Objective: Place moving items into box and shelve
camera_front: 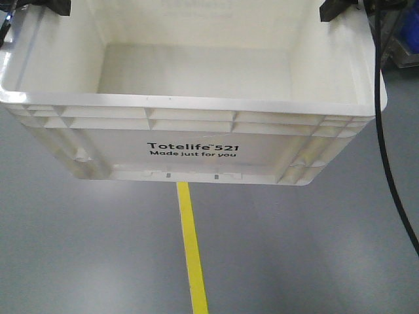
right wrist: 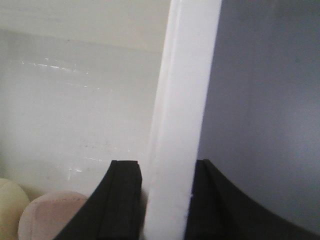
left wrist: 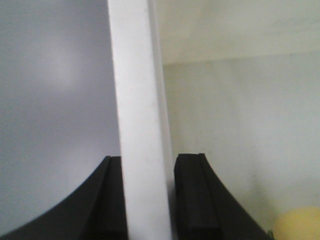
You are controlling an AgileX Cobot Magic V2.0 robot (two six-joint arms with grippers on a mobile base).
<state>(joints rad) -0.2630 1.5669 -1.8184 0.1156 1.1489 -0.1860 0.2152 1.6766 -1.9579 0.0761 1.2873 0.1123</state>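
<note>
The large white rectangular plastic crate [camera_front: 196, 140], holding a pale cream-yellow bun [left wrist: 300, 226] and a pinkish-beige bun [right wrist: 50, 216], was clamped at opposite walls by the left gripper [left wrist: 148, 200] and right gripper [right wrist: 167, 200], presumably for a level lift.

The white crate [camera_front: 196, 140] carries black print on its long outer side wall, just below the ribbed rim, reading "Totelife 521" with "Made just for you" in smaller letters directly beneath.
</note>
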